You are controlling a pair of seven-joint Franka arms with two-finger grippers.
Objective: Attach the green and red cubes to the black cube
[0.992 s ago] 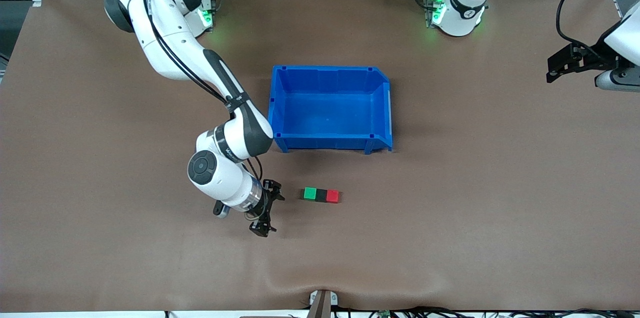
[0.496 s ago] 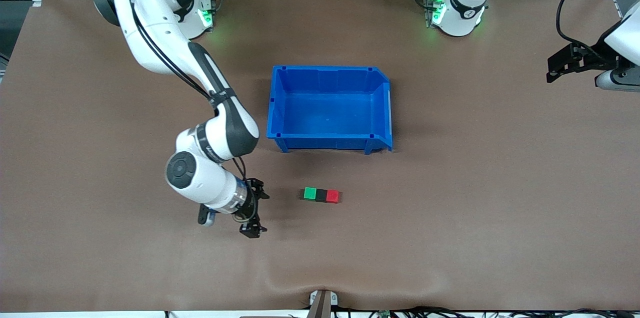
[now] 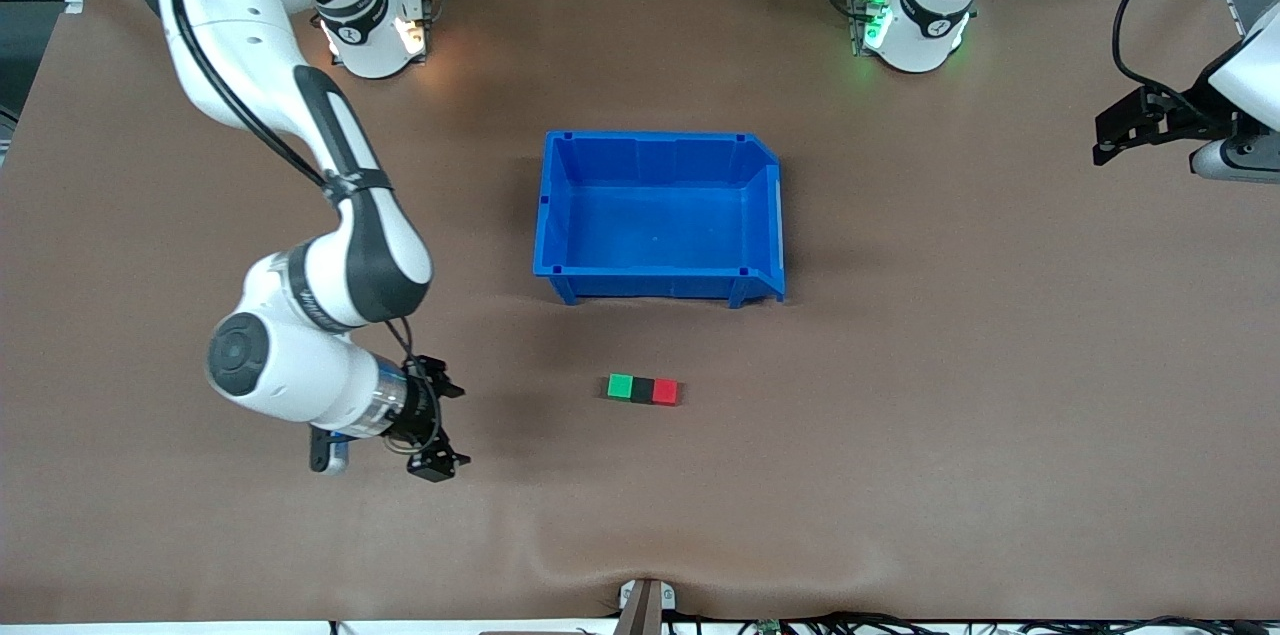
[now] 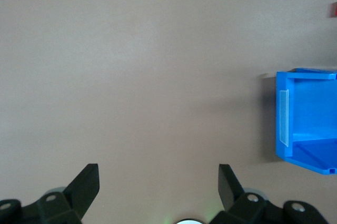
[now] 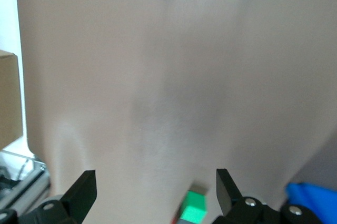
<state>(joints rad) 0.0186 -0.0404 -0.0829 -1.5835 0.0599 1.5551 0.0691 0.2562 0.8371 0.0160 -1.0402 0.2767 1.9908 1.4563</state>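
Observation:
The green cube (image 3: 620, 386), the black cube (image 3: 642, 389) and the red cube (image 3: 666, 392) lie touching in one row on the table, black in the middle, nearer the front camera than the blue bin. My right gripper (image 3: 447, 427) is open and empty, well above the table, apart from the row on the green cube's side toward the right arm's end. The right wrist view shows its open jaws (image 5: 154, 182) and the green cube (image 5: 194, 208). My left gripper (image 3: 1106, 141) waits open and empty at the left arm's end of the table (image 4: 158, 174). The red cube (image 4: 334, 9) shows at an edge of the left wrist view.
The large blue bin (image 3: 560, 215) stands empty mid-table, farther from the front camera than the cube row. It also shows in the left wrist view (image 4: 284, 119) and the right wrist view (image 5: 311, 195). Brown table mat all round.
My right arm has drawn away from the cube row toward the right arm's end of the table, gripper open and empty. The cubes and left arm have not moved.

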